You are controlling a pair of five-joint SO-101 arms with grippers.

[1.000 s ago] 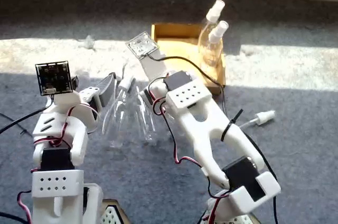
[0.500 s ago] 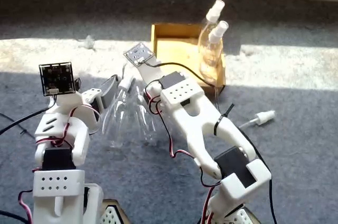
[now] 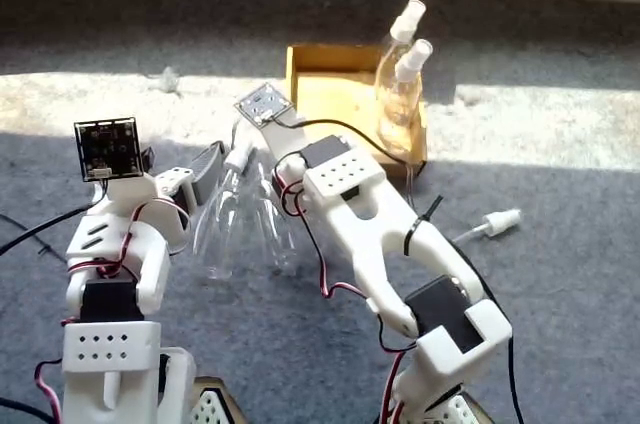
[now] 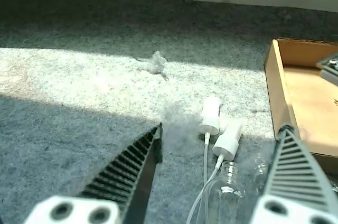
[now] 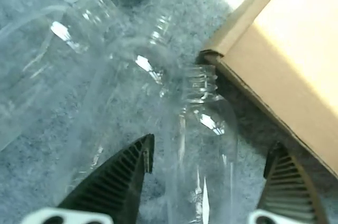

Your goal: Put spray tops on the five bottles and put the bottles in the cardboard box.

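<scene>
Three clear uncapped bottles (image 3: 245,224) lie side by side on the grey carpet between the arms. My right gripper (image 5: 211,145) is open and straddles the bottle (image 5: 203,129) nearest the cardboard box (image 5: 280,49), close to its threaded neck. My left gripper (image 4: 222,129) is open above the carpet, and past its fingertips lie two white spray tops (image 4: 211,115) and a bottle neck (image 4: 227,182). In the cardboard box (image 3: 330,74) stand two bottles (image 3: 400,84) with spray tops on. Another spray top (image 3: 495,222) lies on the carpet to the right of the right arm (image 3: 345,179).
A tuft of white fluff (image 4: 156,63) lies on the sunlit carpet to the left of the box. The box's near wall (image 4: 277,84) is close beside the lying bottles. Open carpet stretches to the right, around the loose spray top.
The right arm has lowered its open gripper over the lying bottles. The left arm has barely shifted. Bottles and spray tops stay put.
</scene>
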